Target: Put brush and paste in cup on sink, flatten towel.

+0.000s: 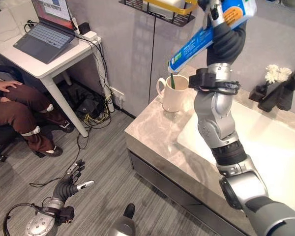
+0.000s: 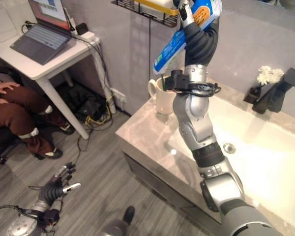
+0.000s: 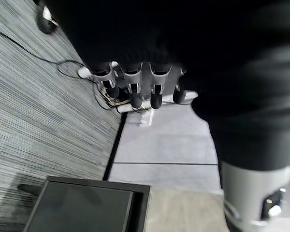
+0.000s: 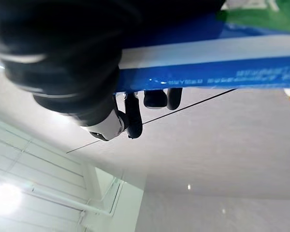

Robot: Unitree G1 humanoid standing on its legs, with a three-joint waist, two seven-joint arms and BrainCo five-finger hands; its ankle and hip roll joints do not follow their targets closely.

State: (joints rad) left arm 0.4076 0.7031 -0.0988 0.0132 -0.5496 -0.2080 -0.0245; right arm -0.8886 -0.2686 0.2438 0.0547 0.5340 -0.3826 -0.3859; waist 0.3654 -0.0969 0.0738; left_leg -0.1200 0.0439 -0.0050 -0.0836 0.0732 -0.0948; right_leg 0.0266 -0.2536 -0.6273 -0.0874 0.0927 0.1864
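Note:
My right hand [image 1: 214, 11] is raised high by the wall, shut on a blue toothpaste tube [image 1: 205, 38]. The tube slants down, its lower end just above a cream mug [image 1: 175, 94] at the counter's back left corner. A green brush [image 1: 172, 81] stands in the mug. In the right wrist view the fingers [image 4: 134, 117] curl round the blue tube [image 4: 208, 72]. My left hand [image 1: 72, 179] hangs low over the floor, open and holding nothing, its straight fingers [image 3: 131, 88] seen in the left wrist view.
A white sink basin [image 1: 270, 147] sits in the marble counter [image 1: 147, 130], with a black faucet [image 1: 280, 93] and white flowers [image 1: 278, 73] behind it. A black wire rack [image 1: 160, 11] hangs above the mug. A person [image 1: 14, 108] sits at a desk with a laptop [image 1: 42, 37].

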